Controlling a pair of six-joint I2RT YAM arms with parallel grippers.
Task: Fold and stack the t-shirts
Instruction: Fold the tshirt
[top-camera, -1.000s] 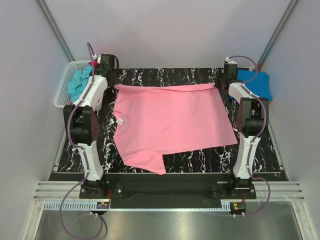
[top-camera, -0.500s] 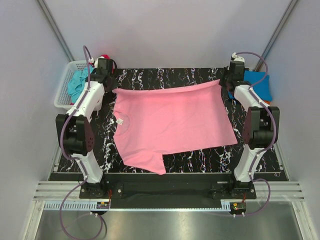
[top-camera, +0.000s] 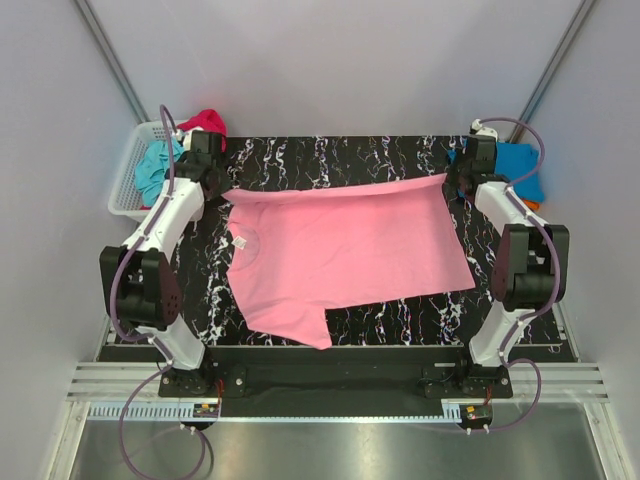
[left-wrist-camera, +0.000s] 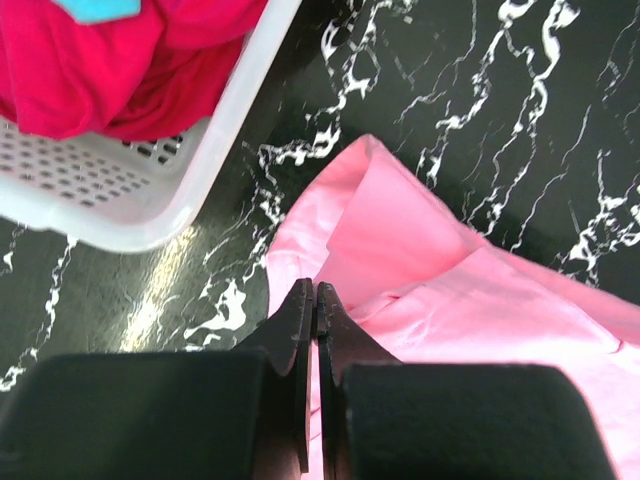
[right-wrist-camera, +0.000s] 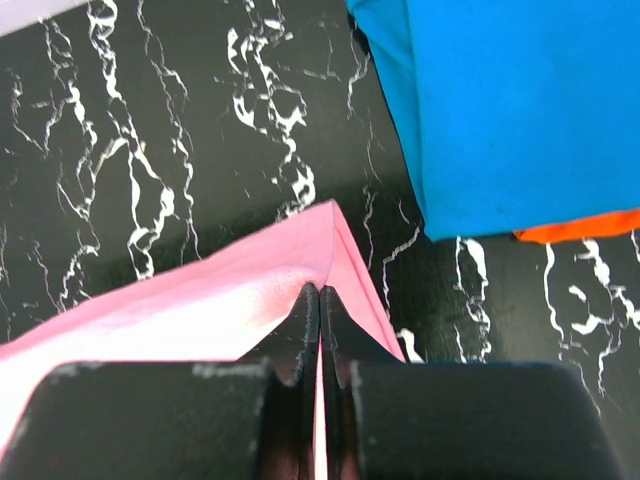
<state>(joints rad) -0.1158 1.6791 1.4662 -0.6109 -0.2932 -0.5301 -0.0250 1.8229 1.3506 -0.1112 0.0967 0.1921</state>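
Observation:
A light pink t-shirt (top-camera: 340, 250) lies spread on the black marbled table (top-camera: 330, 155). Its far edge runs straight between my two grippers. My left gripper (top-camera: 222, 190) is shut on the far left corner, beside the basket. In the left wrist view the left gripper (left-wrist-camera: 315, 291) pinches the pink t-shirt (left-wrist-camera: 450, 290). My right gripper (top-camera: 450, 180) is shut on the far right corner. In the right wrist view the right gripper (right-wrist-camera: 320, 292) clamps the folded tip of the pink t-shirt (right-wrist-camera: 200, 310). A folded blue t-shirt (top-camera: 515, 165) lies on an orange one (right-wrist-camera: 580, 228) at the far right.
A white slatted basket (top-camera: 128, 185) stands at the far left with a teal t-shirt (top-camera: 150, 165) and a magenta one (top-camera: 205, 120) in it. In the left wrist view the basket's wall (left-wrist-camera: 150, 190) is close to my fingers. Grey walls enclose the table.
Both arms have drawn back slightly. The held far edge of the pink t-shirt has dropped slightly nearer in the top view, and its right corner has moved right, toward the blue t-shirt.

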